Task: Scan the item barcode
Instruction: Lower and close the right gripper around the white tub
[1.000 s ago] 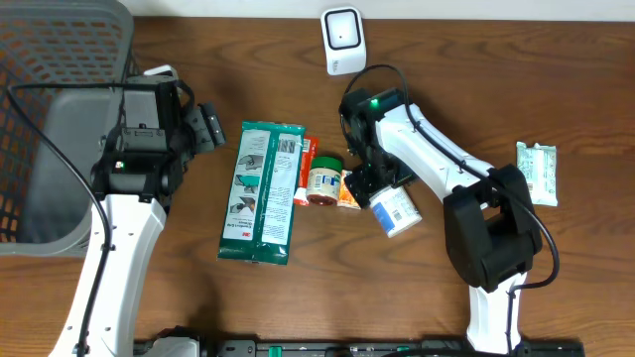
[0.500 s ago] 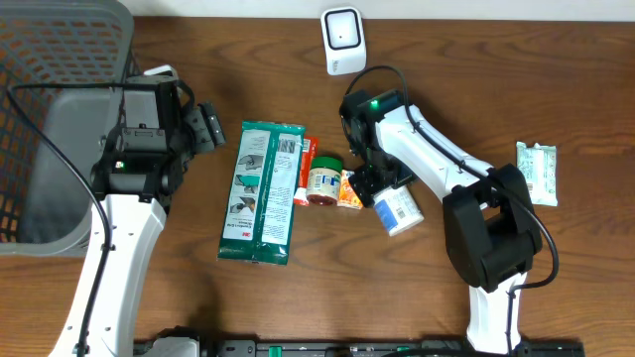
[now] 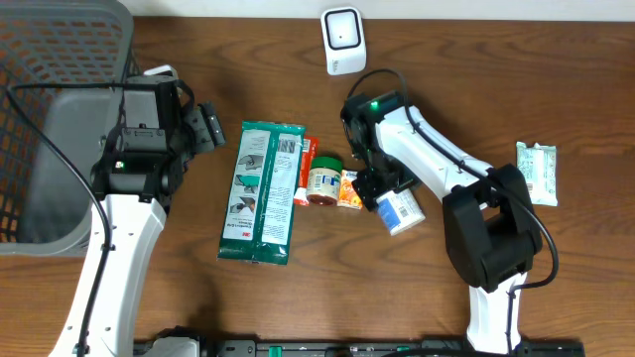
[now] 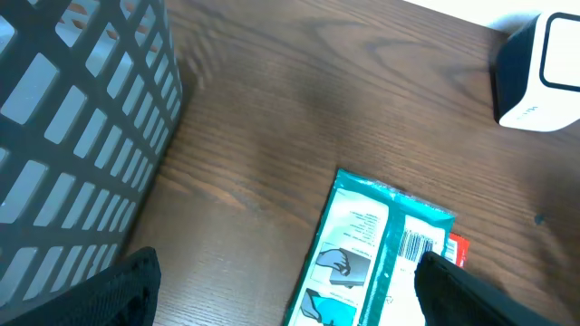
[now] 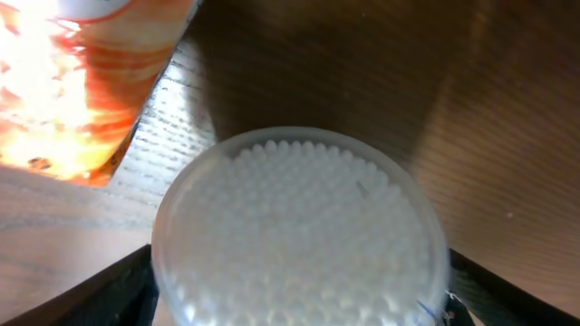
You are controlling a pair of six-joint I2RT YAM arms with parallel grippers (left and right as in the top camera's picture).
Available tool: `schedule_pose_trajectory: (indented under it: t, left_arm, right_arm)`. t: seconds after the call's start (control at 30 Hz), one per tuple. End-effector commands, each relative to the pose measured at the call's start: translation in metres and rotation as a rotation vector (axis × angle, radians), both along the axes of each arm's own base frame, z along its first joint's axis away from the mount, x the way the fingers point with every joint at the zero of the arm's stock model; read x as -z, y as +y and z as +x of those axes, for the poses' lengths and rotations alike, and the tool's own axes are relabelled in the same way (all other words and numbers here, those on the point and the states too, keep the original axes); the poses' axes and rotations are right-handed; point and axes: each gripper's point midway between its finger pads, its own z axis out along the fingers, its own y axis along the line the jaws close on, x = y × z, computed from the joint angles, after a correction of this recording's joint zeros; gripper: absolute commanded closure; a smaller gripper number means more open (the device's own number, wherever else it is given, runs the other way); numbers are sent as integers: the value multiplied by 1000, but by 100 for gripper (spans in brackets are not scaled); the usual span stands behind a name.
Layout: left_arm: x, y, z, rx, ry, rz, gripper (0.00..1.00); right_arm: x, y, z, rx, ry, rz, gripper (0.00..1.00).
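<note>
A white tub with a blue label [image 3: 400, 210] lies on its side on the wooden table. My right gripper [image 3: 382, 191] is down over its lid end. In the right wrist view the dimpled white lid [image 5: 299, 226] fills the space between my right gripper's [image 5: 299, 294] two fingers, and both fingers are closing on its rim. The white barcode scanner [image 3: 341, 40] stands at the table's back edge, also seen in the left wrist view as a scanner [image 4: 539, 72] at the top right. My left gripper [image 3: 213, 127] hovers open beside a green flat pack [image 3: 261, 191], holding nothing.
A grey mesh basket [image 3: 60, 119] fills the far left. Beside the green pack [image 4: 372, 244] lie a red tube [image 3: 307, 169], a small green-lidded jar [image 3: 323, 178] and an orange packet [image 3: 348, 188]. A white and green packet [image 3: 537, 173] lies at the far right.
My right gripper's jaws have narrowed onto the white tub, and the tub has shifted slightly up and to the right. The left arm has not moved.
</note>
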Motion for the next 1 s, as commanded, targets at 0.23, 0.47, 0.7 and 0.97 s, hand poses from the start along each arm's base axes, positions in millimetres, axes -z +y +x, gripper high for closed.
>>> schedule_pose_trajectory:
  t: [0.23, 0.47, 0.7, 0.97]
  left_arm:
    - [-2, 3, -1, -15, -7, 5, 14]
    - [-2, 3, -1, -15, -7, 5, 14]
    - [-2, 3, -1, -15, -7, 5, 14]
    - [-2, 3, -1, -15, -7, 5, 14]
  right_arm:
    - [18, -1, 2, -11, -17, -9, 17]
    - [-10, 1, 18, 10, -74, 24, 27]
    - [-44, -4, 24, 32, -157, 71, 34]
    - [-86, -18, 35, 99, -285, 132, 37]
